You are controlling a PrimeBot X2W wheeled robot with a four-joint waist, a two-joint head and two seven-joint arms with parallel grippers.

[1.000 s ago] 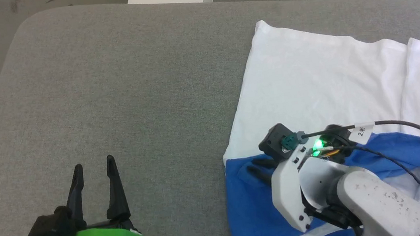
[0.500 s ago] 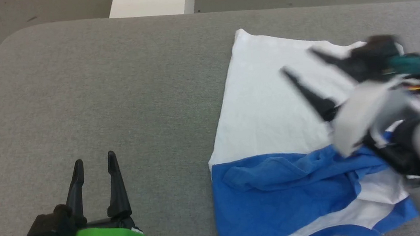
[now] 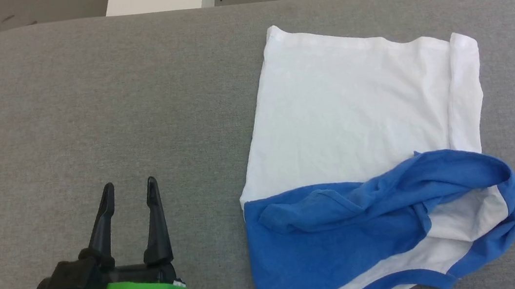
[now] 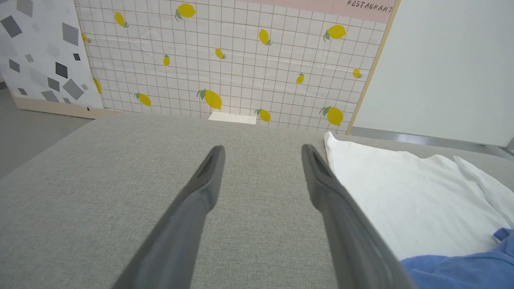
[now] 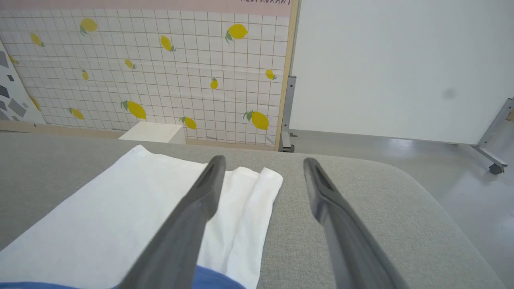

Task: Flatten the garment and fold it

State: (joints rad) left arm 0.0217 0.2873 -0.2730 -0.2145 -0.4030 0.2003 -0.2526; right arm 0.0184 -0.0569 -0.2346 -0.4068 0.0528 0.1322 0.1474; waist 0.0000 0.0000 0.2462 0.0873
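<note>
Garment lies on the grey tabletop, white body flat, blue sleeves bunched at its near end. Left jaws stand wide and empty over bare tabletop to its left; right jaws, equally wide, hover empty beside its right edge.

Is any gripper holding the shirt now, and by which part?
Nothing is held: the left gripper and the right gripper are open and empty.
</note>
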